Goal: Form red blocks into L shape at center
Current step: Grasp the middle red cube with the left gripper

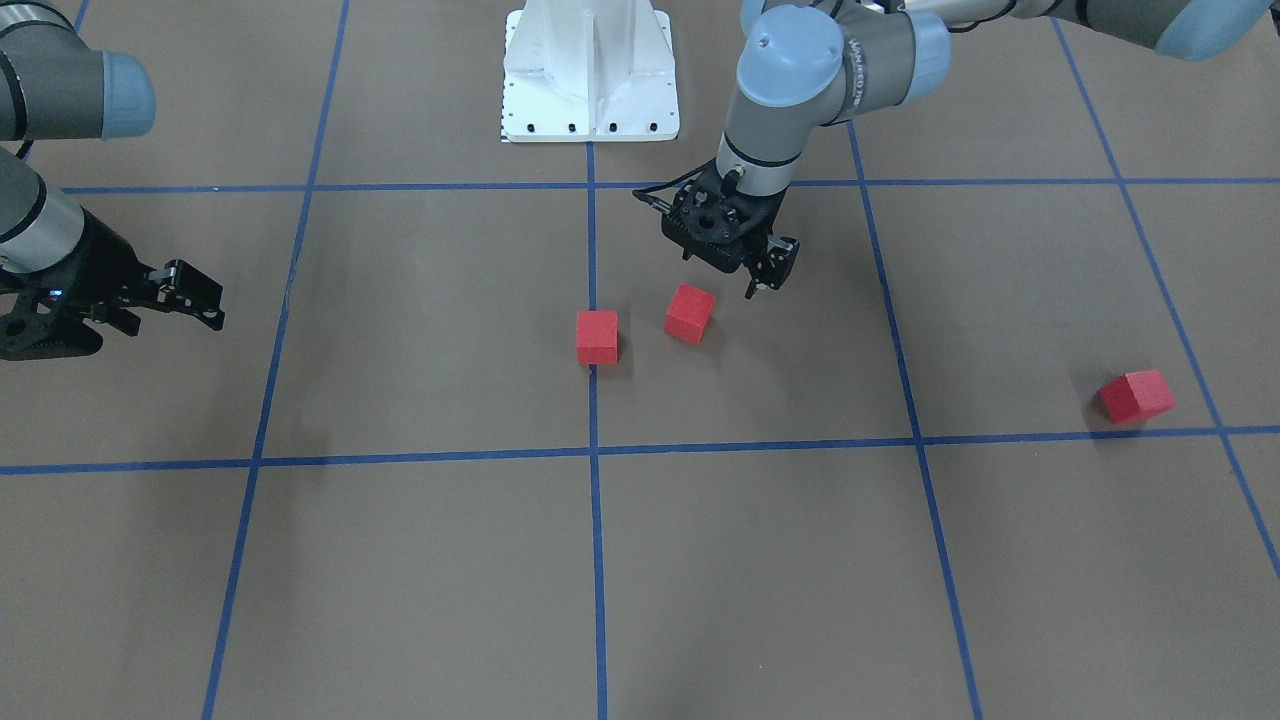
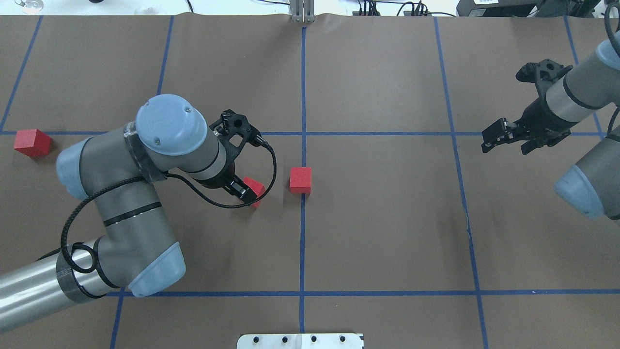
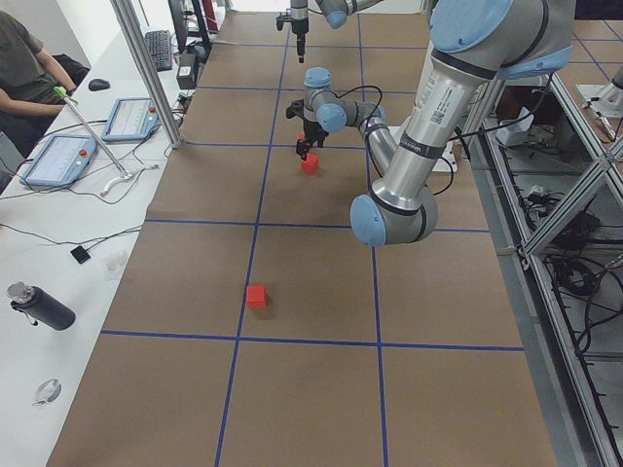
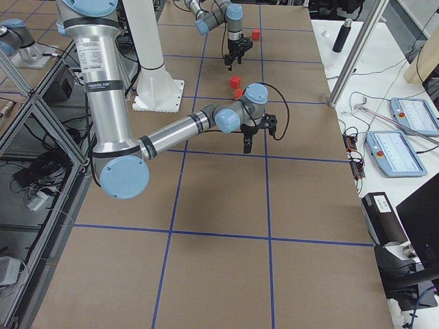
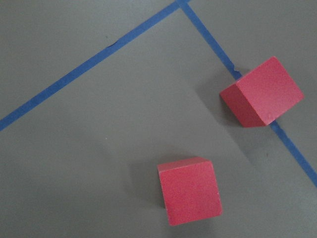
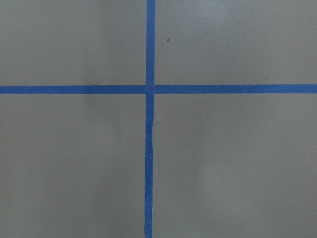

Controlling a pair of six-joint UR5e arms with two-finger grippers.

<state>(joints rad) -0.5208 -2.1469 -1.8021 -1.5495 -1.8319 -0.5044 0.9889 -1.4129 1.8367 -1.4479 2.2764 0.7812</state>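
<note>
Seen from overhead, the centre block [image 2: 300, 179] sits on the counter's [image 2: 387, 232] middle line. The twisted block [image 1: 690, 313] lies near at its 9 o'clock, not touching. The far block [image 2: 32, 142] is well out at 9 o'clock. The left pincer [image 1: 768, 280] hovers by the twisted block, jaws parted and empty. The right pincer [image 1: 195, 298] hangs spread, well apart. The twisted block probably wants a square grip, a turn true to the grid, then seating flush without nudging the centre block.
</note>
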